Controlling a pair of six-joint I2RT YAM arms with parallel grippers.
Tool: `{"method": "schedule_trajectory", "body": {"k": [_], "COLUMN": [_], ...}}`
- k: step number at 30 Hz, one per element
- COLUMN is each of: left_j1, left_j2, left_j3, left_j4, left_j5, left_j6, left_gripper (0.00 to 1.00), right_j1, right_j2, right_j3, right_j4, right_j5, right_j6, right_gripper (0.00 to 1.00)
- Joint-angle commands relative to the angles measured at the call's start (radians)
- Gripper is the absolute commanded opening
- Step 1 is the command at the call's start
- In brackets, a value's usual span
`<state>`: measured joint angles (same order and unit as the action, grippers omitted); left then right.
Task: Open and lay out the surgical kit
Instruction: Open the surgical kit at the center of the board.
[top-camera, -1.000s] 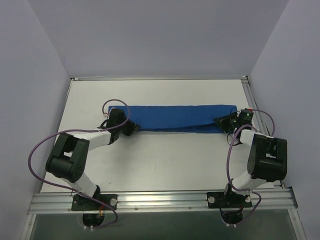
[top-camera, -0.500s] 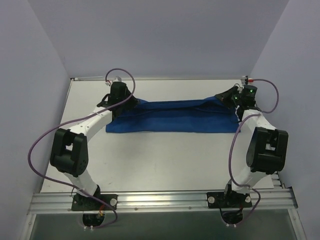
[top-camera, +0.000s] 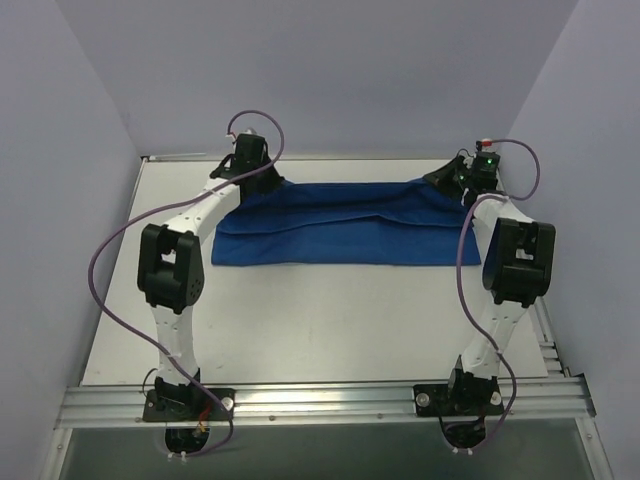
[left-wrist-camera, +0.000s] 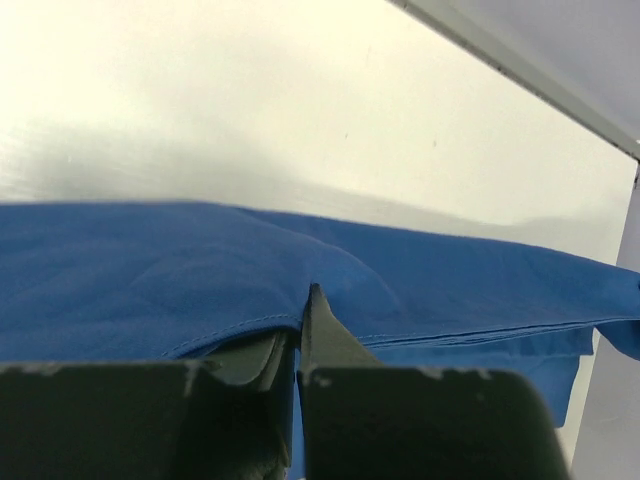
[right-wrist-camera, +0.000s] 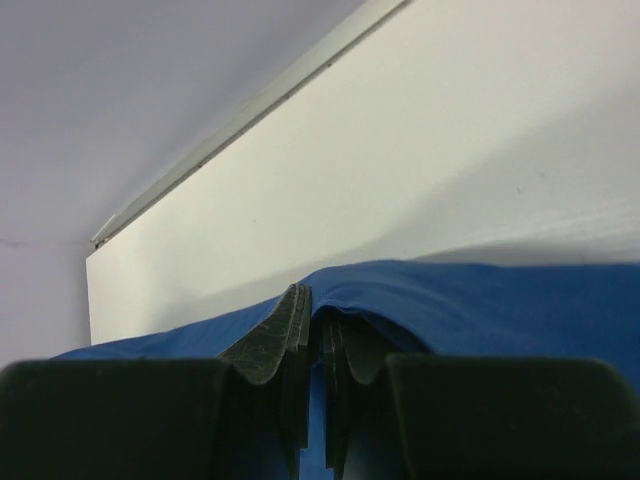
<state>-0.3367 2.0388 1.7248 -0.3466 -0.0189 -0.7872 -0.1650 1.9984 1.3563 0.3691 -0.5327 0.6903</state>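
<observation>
Carried farther back than a second ago, the surgical kit (top-camera: 350, 232) is stretched between the left gripper (top-camera: 262, 181) and the right gripper (top-camera: 441, 180), each pinching a corner. Unfolding is judged under way; next, the layer held between both grippers needs laying flat on the tabletop (top-camera: 320, 310).

A white table (top-camera: 320, 320) sits between 3 pale lavender walls (top-camera: 320, 70). A ribbed metal rail (top-camera: 330, 400) runs along its near edge.
</observation>
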Motion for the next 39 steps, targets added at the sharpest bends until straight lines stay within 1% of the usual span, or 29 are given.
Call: {"method": "schedule_trajectory", "body": {"k": [1,4,5,8,10,12,14,16,18,19,20,21,22,23,24,25,26,27,29,30,31,32,33,34,35,36,37,38,39], "left_j1": [0.037,0.051,0.063,0.085,0.094,0.106,0.113,0.125,0.14,0.145,0.148,0.151,0.153,0.153,0.153,0.154,0.157,0.16,0.168,0.166,0.165,0.159,0.157,0.151,0.14,0.133,0.128,0.117,0.113], "left_j2": [0.07,0.148,0.187,0.262,0.297,0.356,0.409,0.441,0.481,0.5,0.504,0.508,0.508,0.505,0.497,0.47,0.454,0.437,0.377,0.353,0.296,0.264,0.227,0.154,0.12,0.083,0.013,-0.021,-0.055], "left_j3": [0.145,0.244,0.265,0.349,0.392,0.472,0.554,0.61,0.675,0.697,0.737,0.758,0.784,0.811,0.853,0.864,0.874,0.877,0.858,0.845,0.781,0.725,0.66,0.586,0.44,0.364,0.29,0.145,0.075], "left_j4": [-0.055,-0.098,-0.104,-0.126,-0.129,-0.141,-0.172,-0.204,-0.204,-0.204,-0.206,-0.213,-0.23,-0.25,-0.287,-0.304,-0.318,-0.359,-0.4,-0.448,-0.462,-0.462,-0.431,-0.411,-0.395,-0.352,-0.324,-0.298,-0.254], "left_j5": [0.017,0.019,0.061,0.094,0.131,0.16,0.171,0.186,0.214,0.235,0.244,0.25,0.257,0.254,0.241,0.212,0.198,0.182,0.137,0.114,0.091,0.079,0.08,0.088,0.092,0.097,0.099,0.103,0.106], "left_j6": [0.052,0.06,0.057,0.037,0.039,0.036,0.031,0.017,-0.012,-0.023,-0.035,-0.035,-0.032,-0.018,-0.009,0.002,0.017,0.019,0.023,0.023,0.025,0.017,0.008,-0.006,-0.035,-0.052,-0.073,-0.13,-0.161], "left_gripper": [0.02,0.04,0.05,0.05,0.07,0.09,0.14,0.23,0.34,0.49,0.6,0.66,0.69,0.74,0.77,0.85,0.88,0.98,0.98,0.97,0.98,0.98,0.99,1.0,1.0,1.0,0.95,0.93,0.88], "right_j1": [0.007,0.015,0.018,0.025,0.03,0.033,0.033,0.033,0.033,0.033,0.032,0.033,0.033,0.033,0.035,0.033,0.033,0.035,0.035,0.038,0.041,0.051,0.056,0.059,0.062,0.068,0.073,0.078,0.087], "right_j2": [0.049,0.117,0.147,0.207,0.238,0.289,0.333,0.361,0.411,0.427,0.454,0.467,0.476,0.482,0.481,0.478,0.468,0.464,0.432,0.407,0.38,0.308,0.271,0.234,0.159,0.116,0.078,0.003,-0.031], "right_j3": [0.128,0.216,0.234,0.297,0.343,0.375,0.42,0.452,0.521,0.546,0.594,0.624,0.65,0.677,0.728,0.751,0.777,0.832,0.86,0.85,0.784,0.74,0.689,0.576,0.51,0.438,0.294,0.232,0.177], "right_j4": [0.022,-0.009,-0.012,-0.016,-0.015,-0.012,-0.006,-0.002,-0.012,-0.013,-0.021,-0.03,-0.039,-0.054,-0.08,-0.097,-0.12,-0.186,-0.263,-0.298,-0.309,-0.34,-0.358,-0.364,-0.363,-0.346,-0.326,-0.287,-0.282], "right_j5": [0.01,0.011,0.011,0.017,0.019,0.017,0.017,0.02,0.017,0.017,0.017,0.019,0.025,0.042,0.054,0.072,0.088,0.121,0.146,0.149,0.166,0.19,0.22,0.252,0.254,0.255,0.255,0.26,0.273], "right_j6": [-0.037,-0.052,-0.054,-0.071,-0.078,-0.089,-0.09,-0.089,-0.087,-0.083,-0.078,-0.078,-0.08,-0.086,-0.103,-0.112,-0.12,-0.127,-0.138,-0.141,-0.138,-0.132,-0.118,-0.098,-0.048,-0.017,0.014,0.073,0.101], "right_gripper": [0.0,0.01,0.02,0.03,0.03,0.04,0.04,0.06,0.16,0.33,0.43,0.5,0.62,0.67,0.72,0.79,0.84,0.85,0.86,0.86,0.86,0.86,0.86,0.85,0.84,0.83,0.79,0.76,0.7]}}
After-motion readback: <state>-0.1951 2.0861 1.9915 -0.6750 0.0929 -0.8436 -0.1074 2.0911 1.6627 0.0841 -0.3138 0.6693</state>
